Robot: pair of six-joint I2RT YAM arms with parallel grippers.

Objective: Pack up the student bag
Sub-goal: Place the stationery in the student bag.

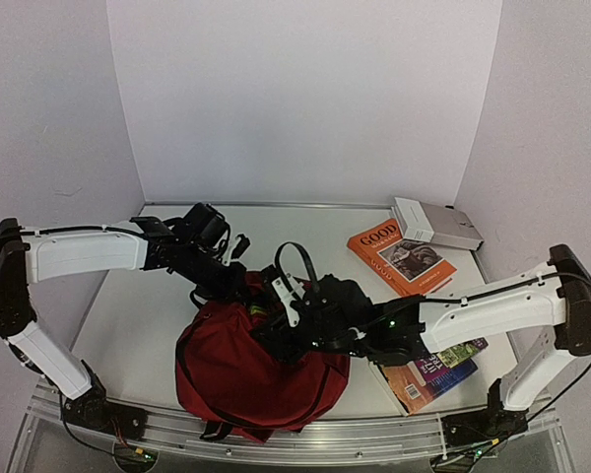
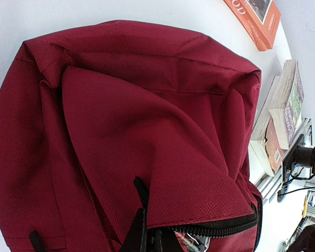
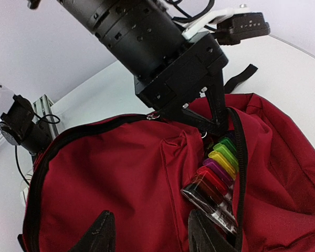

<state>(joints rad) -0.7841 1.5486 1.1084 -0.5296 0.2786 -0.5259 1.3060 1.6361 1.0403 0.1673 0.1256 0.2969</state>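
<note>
Jaws of the left gripper (image 3: 216, 125) are standing closed and are pinching the rim of the dark red soft fabric backpack (image 1: 244, 379), right at the black zipper band (image 3: 240, 157) of its open mouth. We are seeing the right gripper (image 3: 149, 233) hanging just above the red cloth, with its two black fingers (image 3: 101, 233) standing apart and holding nothing; only cloth is showing between them. One of these fingers is sitting just beside a clear plastic case of coloured pens (image 3: 216, 176), which is sticking out of the mouth of the backpack, with red, purple, yellow and green caps in a row, just below the tips of the left gripper. The backpack is lying slumped and wrinkled on the white table (image 1: 305, 232), in the middle near the front edge, between the bases of the two arms. In the left wrist view its folded red cloth is filling almost the whole picture. To the right of the backpack an orange paperback book with the word GOOD (image 1: 399, 258) is lying flat, and behind it, near the back right corner, a white box-shaped thing (image 1: 435, 225) is resting; we cannot tell if it is a book or a box. A small stack of colourful books (image 1: 438, 370) is lying partly under the right arm (image 1: 492, 310), near the backpack; whether they are touching we cannot tell.
</note>
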